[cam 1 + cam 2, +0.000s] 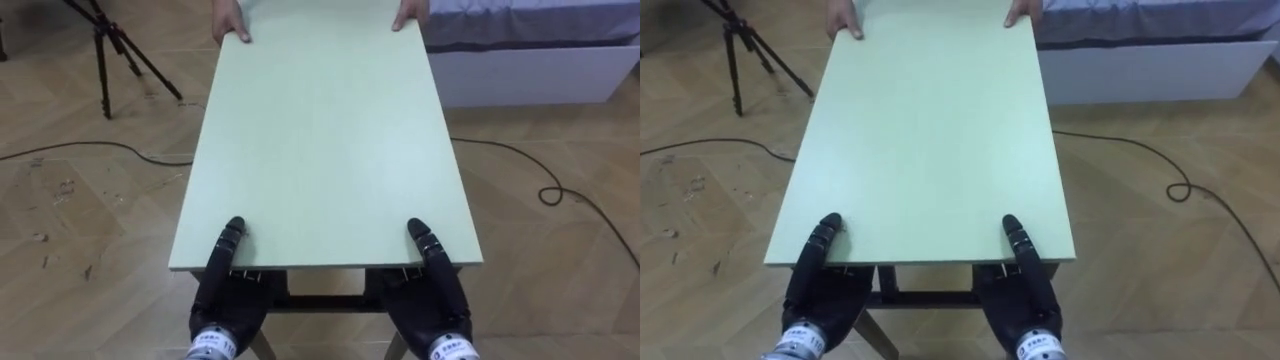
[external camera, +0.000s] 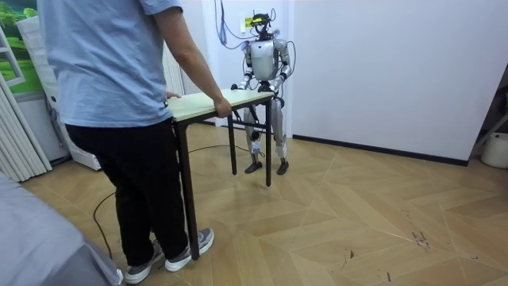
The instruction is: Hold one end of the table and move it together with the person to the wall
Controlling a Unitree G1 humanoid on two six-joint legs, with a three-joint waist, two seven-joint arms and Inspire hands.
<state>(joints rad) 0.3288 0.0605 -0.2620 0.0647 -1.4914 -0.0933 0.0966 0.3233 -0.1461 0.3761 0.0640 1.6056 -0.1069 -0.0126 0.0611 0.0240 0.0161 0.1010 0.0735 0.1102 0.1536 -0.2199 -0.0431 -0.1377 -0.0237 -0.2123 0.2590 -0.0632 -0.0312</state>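
The table (image 1: 330,140) is held between robot and person (image 2: 111,95); its near edge at 6 o'clock is pinched by the left hand (image 1: 225,295) at 7 o'clock and the right hand (image 1: 435,295) at 5 o'clock, thumbs on top, fingers probably curled beneath; the far corners at 12 o'clock are gripped by the person's hands (image 1: 232,28). The top should be kept level and the pace matched; the cable (image 1: 545,190) at 3 o'clock is to be avoided.

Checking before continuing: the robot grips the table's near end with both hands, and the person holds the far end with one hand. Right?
No. In the left eye view the person's hands both hold the table at its far end. The rest is right.
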